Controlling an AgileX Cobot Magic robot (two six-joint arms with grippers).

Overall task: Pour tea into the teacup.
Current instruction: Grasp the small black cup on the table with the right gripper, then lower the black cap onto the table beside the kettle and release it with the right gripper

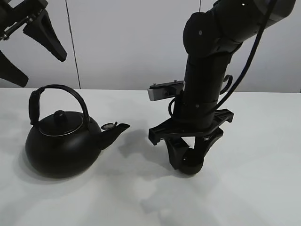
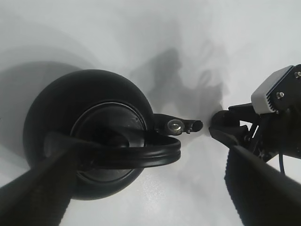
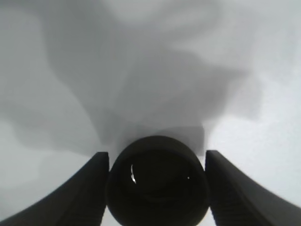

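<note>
- teacup point(image 1: 190, 165) sits on the white bench point(image 1: 263, 150), right of the middle. The bench is the biggest thing here, plain and matte.
- R arm point(image 1: 207, 70): black, comes down pretty much vertical right over the teacup.
- kettle point(image 1: 59, 148): big round black one on the left side of the bench. Its handle point(image 1: 61, 88) arches up and its spout point(image 1: 115, 132) points twd the teacup, well apart from it.
- L end effector point(image 1: 42, 70): up in the air above the kettle, released, fingers spread wide.
- R end effector point(image 1: 190, 157): clenched on the teacup, one finger each side, touching its wall in the wrist cam.
- teacup itself: tiny, matte black, upright w/ mouth up. Can't tell if anything's inside.
</note>
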